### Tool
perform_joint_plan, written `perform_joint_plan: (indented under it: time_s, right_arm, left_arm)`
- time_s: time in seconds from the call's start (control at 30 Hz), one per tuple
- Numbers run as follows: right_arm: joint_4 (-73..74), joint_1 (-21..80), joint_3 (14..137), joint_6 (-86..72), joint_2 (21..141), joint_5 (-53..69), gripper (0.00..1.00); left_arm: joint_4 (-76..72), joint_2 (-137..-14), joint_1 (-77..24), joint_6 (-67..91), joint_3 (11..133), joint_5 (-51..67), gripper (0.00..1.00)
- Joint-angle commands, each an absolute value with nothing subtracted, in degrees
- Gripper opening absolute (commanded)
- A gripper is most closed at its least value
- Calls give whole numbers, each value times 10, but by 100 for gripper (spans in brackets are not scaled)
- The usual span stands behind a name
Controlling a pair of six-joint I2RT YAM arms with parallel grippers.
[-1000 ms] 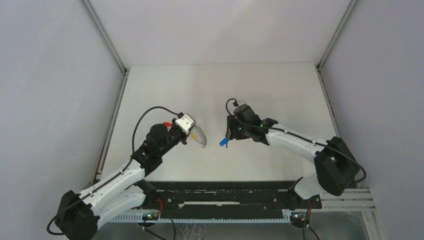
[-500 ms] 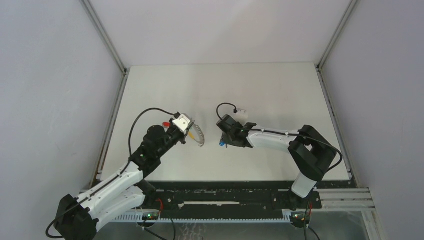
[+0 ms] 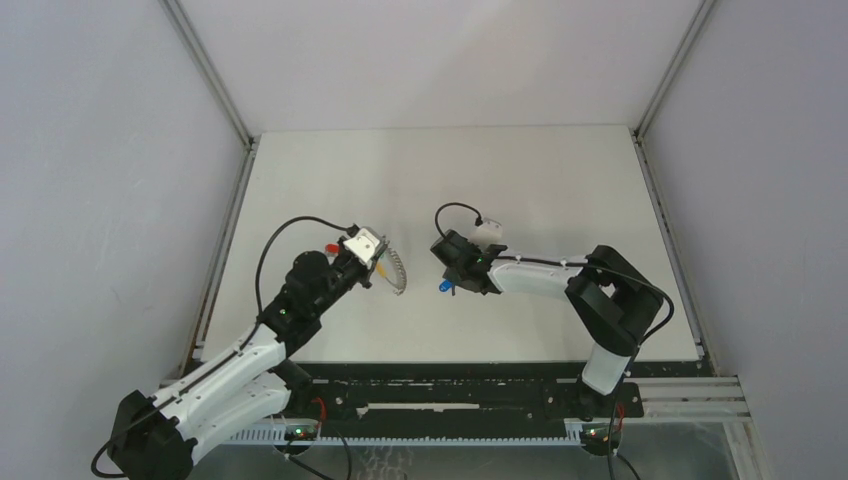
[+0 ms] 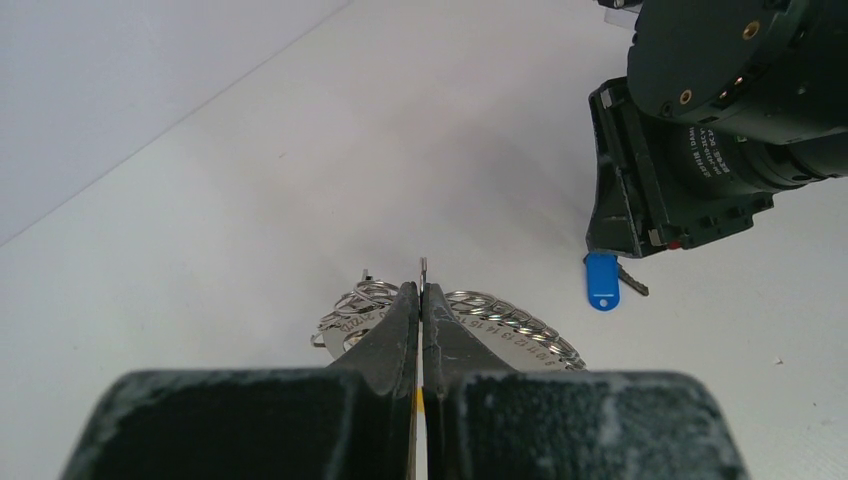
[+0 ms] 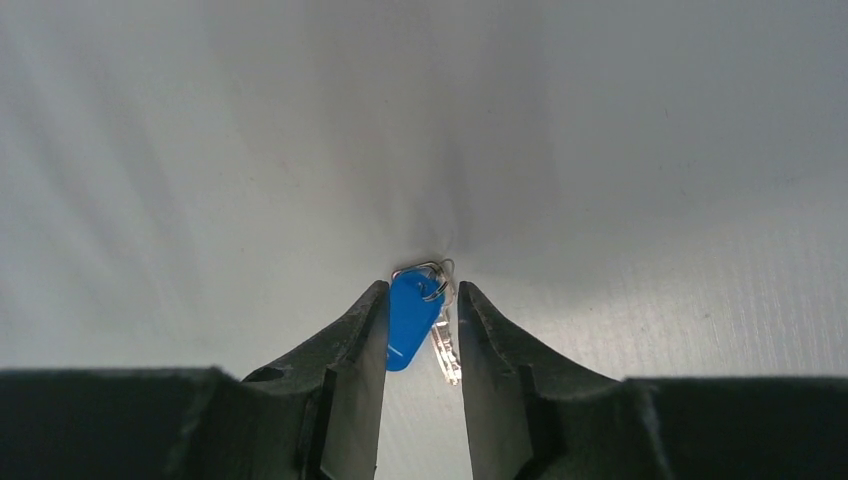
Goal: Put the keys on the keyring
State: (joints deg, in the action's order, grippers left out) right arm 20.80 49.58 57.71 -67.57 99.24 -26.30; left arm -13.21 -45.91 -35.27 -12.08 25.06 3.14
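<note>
The left tool (image 4: 421,296) is fully closed on the keyring (image 4: 505,328), a thin metal ring with a yellow tab and a loop of silvery bead chain. The ring is clamped between the fingers and the chain shows just beyond the fingertips. The right tool (image 5: 421,292) stands narrowly open over the white worktop (image 3: 560,180), its fingers flanking the small silver key with the blue plastic head (image 5: 407,325), which lies between them; whether they press on it cannot be told. The small key with the red plastic head (image 3: 332,247) lies on the worktop just beside the left wrist.
</note>
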Motion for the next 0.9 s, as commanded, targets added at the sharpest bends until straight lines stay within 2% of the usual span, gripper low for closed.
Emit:
perform_joint_plan:
  time_s: [0.0,0.57,0.87]
  right_arm:
    - [204,498,597,-703,999,-283,30]
    - [203,497,597,-710,1013,-277,16]
    - [200,497,597,-668,1005,-272,0]
  left_arm:
    - [-175,-441,-349,-112,240,30,0]
    - [-174,-439,-349,-110,241,37,0]
    - [-174,-436,-349,-111,241,37,0]
